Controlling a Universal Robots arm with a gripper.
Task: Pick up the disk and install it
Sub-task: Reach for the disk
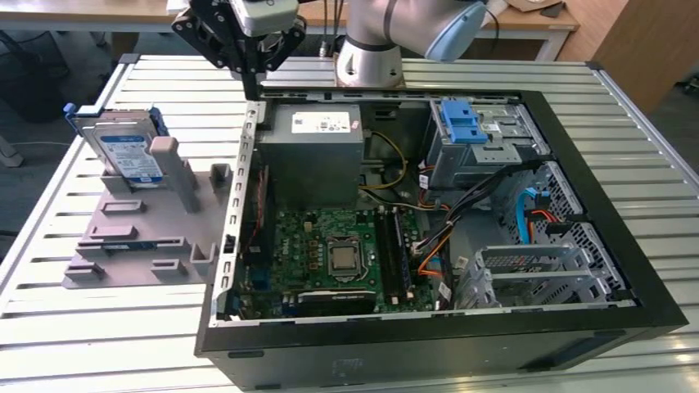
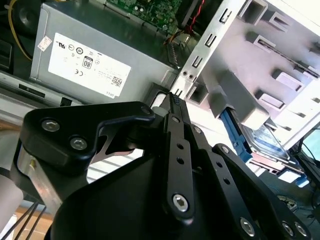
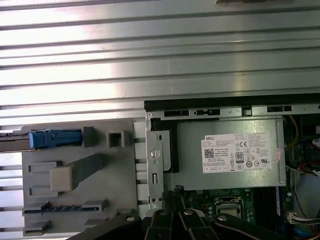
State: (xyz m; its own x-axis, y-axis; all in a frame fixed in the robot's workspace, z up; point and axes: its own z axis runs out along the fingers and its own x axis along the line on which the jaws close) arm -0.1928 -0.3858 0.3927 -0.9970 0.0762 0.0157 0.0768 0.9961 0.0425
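The disk [image 1: 124, 152] stands on edge in a grey slotted holder [image 1: 129, 250] at the exterior view's left, beside the open computer case [image 1: 615, 214]. It is silver with a blue-and-white label and a blue bracket. In the first wrist view the disk [image 3: 52, 138] shows edge-on as a blue strip; in the second wrist view the disk [image 2: 266, 141] lies past the holder [image 2: 282, 47]. My gripper [image 1: 254, 83] hangs shut and empty above the case's far corner, apart from the disk. Its black fingers meet at the gripper [image 2: 175, 99] tip, and the gripper [image 3: 173, 196] sits over the case edge.
Inside the case are a grey power supply box [image 1: 317, 147] with a white sticker, a motherboard [image 1: 333, 254], loose cables and a grey drive cage [image 1: 475, 131] with blue latches. All rests on a ribbed metal table [image 1: 98, 327]. The power supply [image 3: 230, 152] lies just below the gripper.
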